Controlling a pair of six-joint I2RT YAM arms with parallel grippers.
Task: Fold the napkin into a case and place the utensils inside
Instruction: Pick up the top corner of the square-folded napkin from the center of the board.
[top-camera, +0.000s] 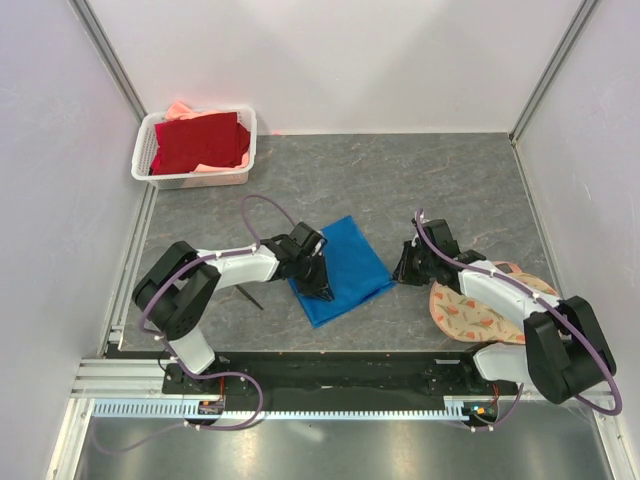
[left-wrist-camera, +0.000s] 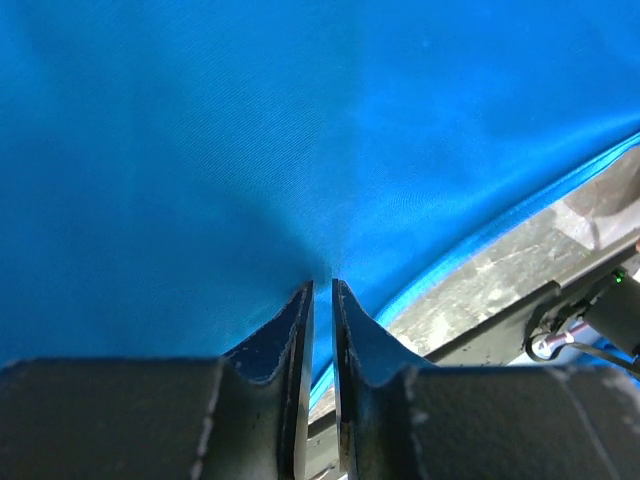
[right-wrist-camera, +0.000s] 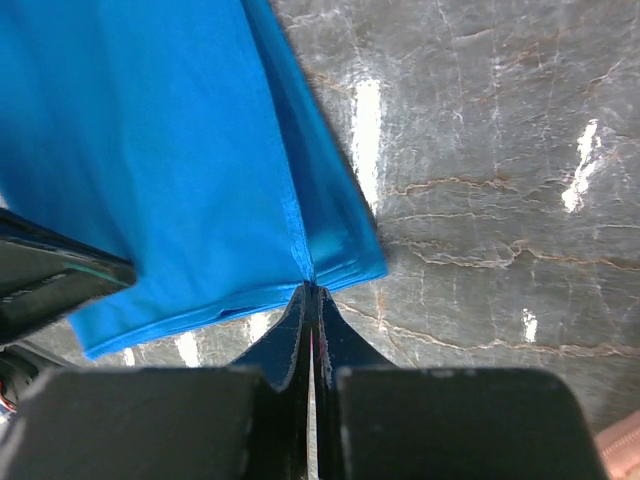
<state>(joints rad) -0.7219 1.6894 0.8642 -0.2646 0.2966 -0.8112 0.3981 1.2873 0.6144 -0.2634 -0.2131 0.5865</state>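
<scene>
The blue napkin (top-camera: 342, 265) lies folded on the grey table, slanted, between my two arms. My left gripper (top-camera: 322, 290) is nearly shut over the napkin, inside its near edge, holding no cloth; in the left wrist view the cloth (left-wrist-camera: 250, 150) lies smooth beneath the nearly closed jaws (left-wrist-camera: 322, 285). My right gripper (top-camera: 398, 274) is shut on the napkin's right corner edge; in the right wrist view the cloth (right-wrist-camera: 170, 170) gathers at the jaw tips (right-wrist-camera: 312, 290). One thin black utensil (top-camera: 251, 297) lies on the table left of the napkin. No case shape shows.
A white plastic basket (top-camera: 143, 150) holding dark red cloth (top-camera: 200, 143) stands at the back left. A round peach floral mat (top-camera: 470, 305) lies under my right arm. Purple cables run along both arms. Walls close in the sides and back.
</scene>
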